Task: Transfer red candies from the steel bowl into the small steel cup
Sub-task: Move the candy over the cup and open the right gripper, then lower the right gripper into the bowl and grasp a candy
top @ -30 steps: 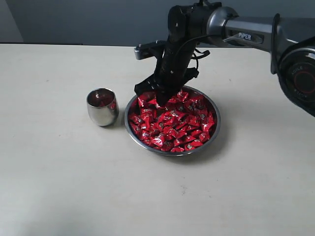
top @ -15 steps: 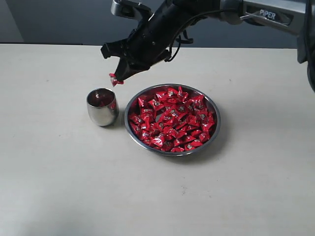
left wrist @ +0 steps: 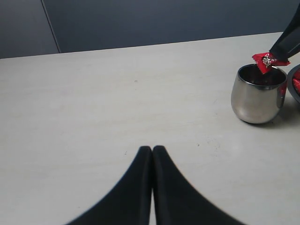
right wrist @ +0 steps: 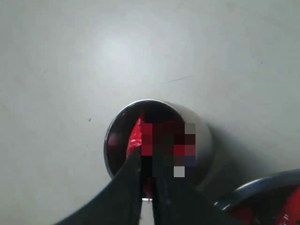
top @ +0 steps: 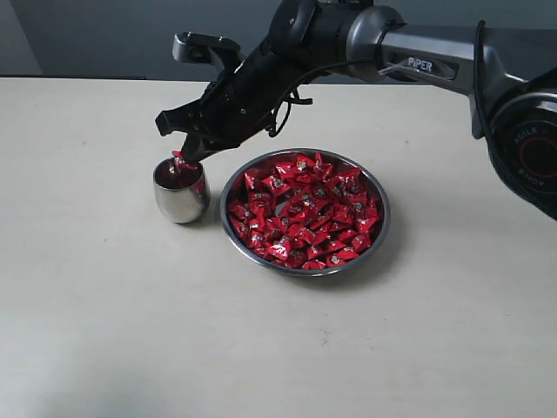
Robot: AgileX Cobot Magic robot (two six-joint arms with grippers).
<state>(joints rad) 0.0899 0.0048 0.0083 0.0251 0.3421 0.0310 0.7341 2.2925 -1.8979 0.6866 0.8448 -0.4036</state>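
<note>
Red candy (top: 179, 163) pinched in right gripper (top: 184, 156) over one steel cup (top: 181, 200), one candy-filled bowl (top: 306, 273)

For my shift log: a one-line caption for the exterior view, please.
Right gripper holds a red candy over the mouth of the small steel cup, beside the heaped steel bowl.

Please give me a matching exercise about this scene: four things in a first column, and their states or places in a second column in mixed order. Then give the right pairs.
Things:
1. small steel cup
2. steel bowl
3. right gripper
4. left gripper

States:
A. shut, holding nothing, over the bare table
B. filled with red candies
C. pinching one red candy just above the cup
D. upright, beside the bowl

Pairs: 1-D, 2-B, 3-C, 4-A
</note>
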